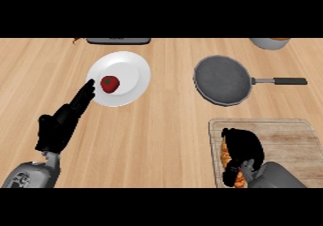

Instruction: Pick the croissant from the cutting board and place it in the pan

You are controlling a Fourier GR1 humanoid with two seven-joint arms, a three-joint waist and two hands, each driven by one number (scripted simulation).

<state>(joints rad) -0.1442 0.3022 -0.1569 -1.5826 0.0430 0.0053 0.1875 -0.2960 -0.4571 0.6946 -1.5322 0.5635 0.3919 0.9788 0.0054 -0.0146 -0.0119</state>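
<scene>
The right hand [242, 143] curls over the croissant [226, 155] on the cutting board [288, 137] beneath it to lift it; the pan [223, 79] waits ahead, while the left hand [60, 126] rests with fingers straight

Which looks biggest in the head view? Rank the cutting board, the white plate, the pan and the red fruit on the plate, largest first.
1. cutting board, though the right hand covers part of it
2. white plate and pan: too alike to rank
3. red fruit, clearly smallest
</scene>
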